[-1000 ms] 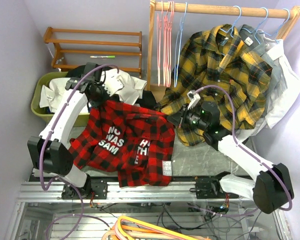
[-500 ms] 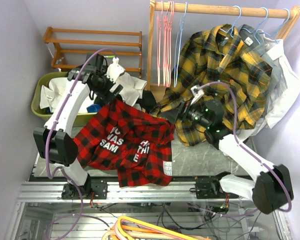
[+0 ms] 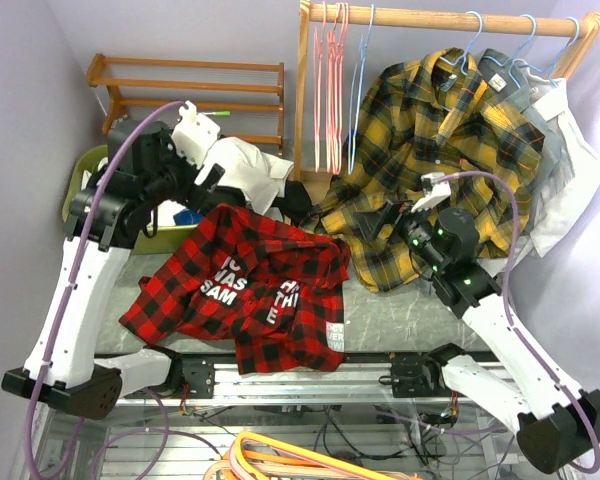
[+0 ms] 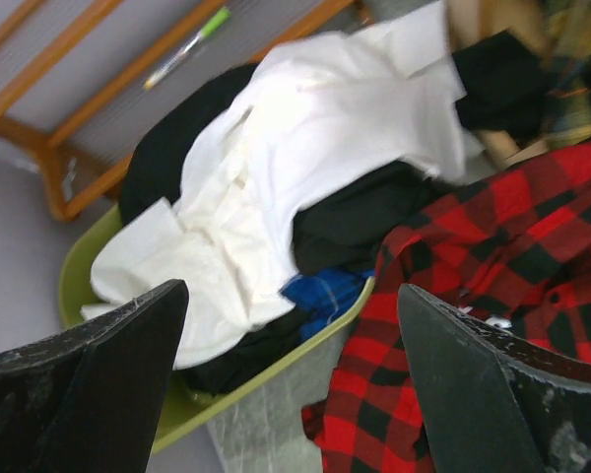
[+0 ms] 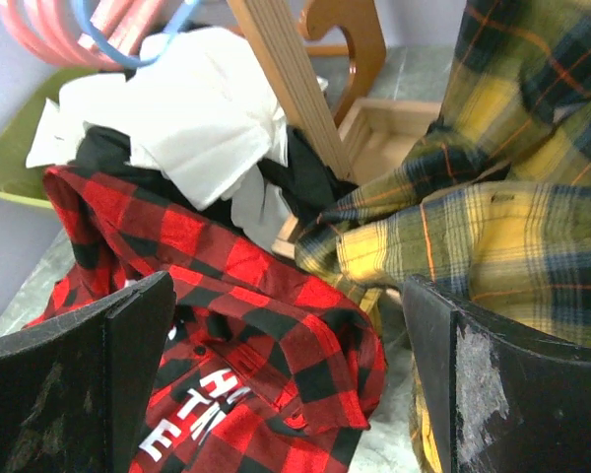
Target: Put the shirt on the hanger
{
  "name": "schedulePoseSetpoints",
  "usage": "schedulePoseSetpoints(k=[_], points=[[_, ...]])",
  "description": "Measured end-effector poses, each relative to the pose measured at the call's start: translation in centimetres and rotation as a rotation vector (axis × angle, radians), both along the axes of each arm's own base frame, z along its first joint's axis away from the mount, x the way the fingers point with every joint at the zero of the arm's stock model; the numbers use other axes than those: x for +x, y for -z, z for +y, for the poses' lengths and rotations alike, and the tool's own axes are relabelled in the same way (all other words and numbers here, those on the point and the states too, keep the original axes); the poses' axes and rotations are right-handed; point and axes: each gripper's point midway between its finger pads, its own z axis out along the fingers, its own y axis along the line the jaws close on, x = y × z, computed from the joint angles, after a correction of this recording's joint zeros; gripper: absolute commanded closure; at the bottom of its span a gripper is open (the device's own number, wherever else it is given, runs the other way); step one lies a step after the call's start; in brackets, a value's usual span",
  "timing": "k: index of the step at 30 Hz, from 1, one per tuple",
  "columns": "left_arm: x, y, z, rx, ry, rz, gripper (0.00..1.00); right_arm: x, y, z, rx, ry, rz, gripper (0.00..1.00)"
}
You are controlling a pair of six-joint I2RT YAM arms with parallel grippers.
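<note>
The shirt (image 3: pixel 250 290), red-and-black plaid with white letters facing up, lies crumpled on the table, its collar end toward the back. It also shows in the left wrist view (image 4: pixel 492 256) and the right wrist view (image 5: pixel 236 296). The hanger (image 3: pixel 358 90), thin light-blue wire, hangs empty on the rail beside the pink ones. My left gripper (image 3: pixel 218 178) hovers open over the bin's edge, behind the shirt's left shoulder, with nothing between its fingers (image 4: pixel 294 296). My right gripper (image 3: pixel 375 222) is open and empty (image 5: pixel 288 286), just right of the shirt's upper right corner.
A green bin (image 3: pixel 73 200) at back left holds white and dark clothes. Behind it stands a wooden shelf rack (image 3: pixel 180 90). The wooden rail (image 3: pixel 440 18) carries pink hangers (image 3: pixel 330 80), a yellow plaid shirt (image 3: pixel 450 150) that drapes onto the table, and a white shirt (image 3: pixel 570 170).
Both grippers opened and let go of the shirt, which dropped onto the table. The left arm rose and swung back toward the bin; the right arm drew back to the right.
</note>
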Motion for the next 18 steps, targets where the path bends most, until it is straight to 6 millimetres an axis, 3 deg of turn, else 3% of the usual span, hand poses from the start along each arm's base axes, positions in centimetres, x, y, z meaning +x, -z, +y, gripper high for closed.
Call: schedulePoseSetpoints(k=[2, 4, 8, 10, 13, 18], points=[[-0.1, 0.6, 1.1, 0.031, -0.063, -0.020, 0.02, -0.4, -1.4, -0.4, -0.003, 0.009, -0.034, 0.00], [-0.1, 2.2, 1.7, 0.048, -0.105, 0.007, 0.02, -0.2, -4.1, -0.7, -0.005, 0.023, -0.079, 0.01], [0.1, 7.0, 0.9, 0.033, -0.106, 0.118, 0.02, 2.3, -12.2, -0.3, 0.023, 0.054, -0.183, 0.08], [-0.2, 8.9, 0.6, 0.018, -0.113, 0.167, 0.02, 3.7, -14.8, 0.1, 0.037, 0.067, -0.214, 0.09], [-0.5, 9.8, 0.0, -0.050, -0.136, 0.199, 0.02, 6.0, -16.6, 0.8, 0.042, 0.083, -0.221, 0.12], [-1.1, 9.3, -2.1, -0.163, -0.143, 0.167, 0.02, 9.3, -16.2, 1.8, 0.034, 0.106, -0.174, 0.17]])
